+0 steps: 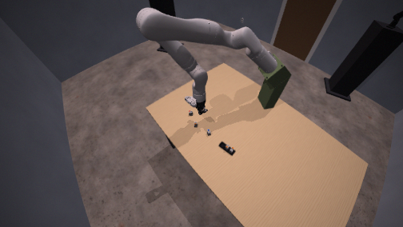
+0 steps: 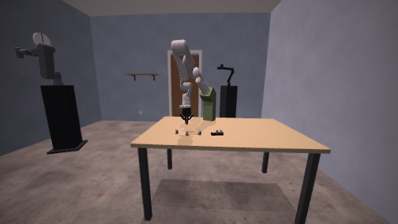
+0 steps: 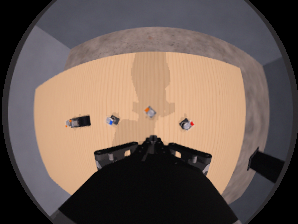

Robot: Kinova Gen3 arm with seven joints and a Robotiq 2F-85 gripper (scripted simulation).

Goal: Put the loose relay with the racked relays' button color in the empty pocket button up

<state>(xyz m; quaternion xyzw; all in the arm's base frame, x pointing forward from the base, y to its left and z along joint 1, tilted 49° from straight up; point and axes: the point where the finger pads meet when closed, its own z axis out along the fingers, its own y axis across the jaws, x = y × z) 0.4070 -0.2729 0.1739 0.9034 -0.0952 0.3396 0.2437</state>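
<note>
The black rack lies on the wooden table; its relays look orange-buttoned, but they are too small to be sure. Three loose relays lie in a row beside it. The first is a blue-buttoned relay, nearest the rack. The second is an orange-buttoned relay. The third is a red-buttoned relay, farthest from the rack. My gripper is open and empty. It hangs above the table near the red and orange relays.
The arm's green base block stands at the table's back edge. Black pedestals stand on the floor around the table. The relays lie near the table's left edge.
</note>
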